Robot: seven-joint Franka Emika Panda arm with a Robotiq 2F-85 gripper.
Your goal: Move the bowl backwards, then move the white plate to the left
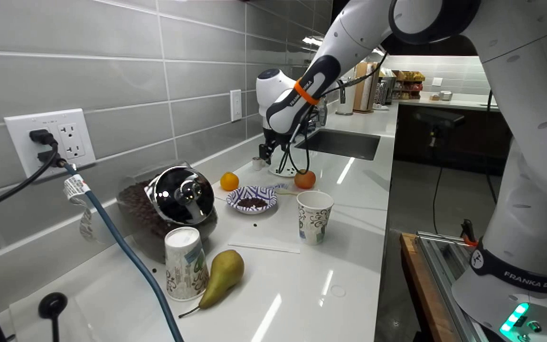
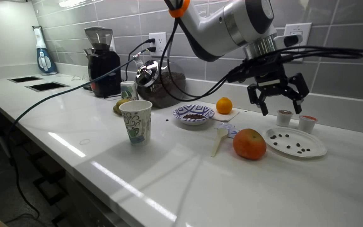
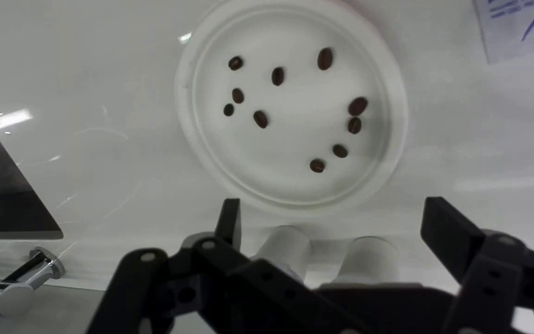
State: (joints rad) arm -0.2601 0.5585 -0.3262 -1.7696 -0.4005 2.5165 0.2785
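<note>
The white plate (image 2: 312, 141) lies flat on the counter with several coffee beans on it; it also shows in the wrist view (image 3: 290, 148) and partly behind cables in an exterior view (image 1: 276, 166). The bowl, shallow with a purple-blue and white pattern (image 2: 181, 117), holds dark beans and sits upright on the counter, seen in both exterior views (image 1: 250, 191). It is out of the wrist view. My gripper (image 2: 281, 111) is open and empty, above the two small cups by the plate's wall side. In the wrist view my fingers (image 3: 332, 203) are spread just beyond the plate's rim.
Two small lidded cups (image 2: 284, 119) (image 2: 307, 124) stand between plate and wall. A red-orange fruit (image 2: 249, 144) sits beside the plate. An orange (image 2: 224, 105), a spoon (image 2: 220, 138), a paper cup (image 2: 136, 126) and a tilted jar (image 1: 136, 209) surround the bowl. A sink (image 1: 344, 142) lies beyond.
</note>
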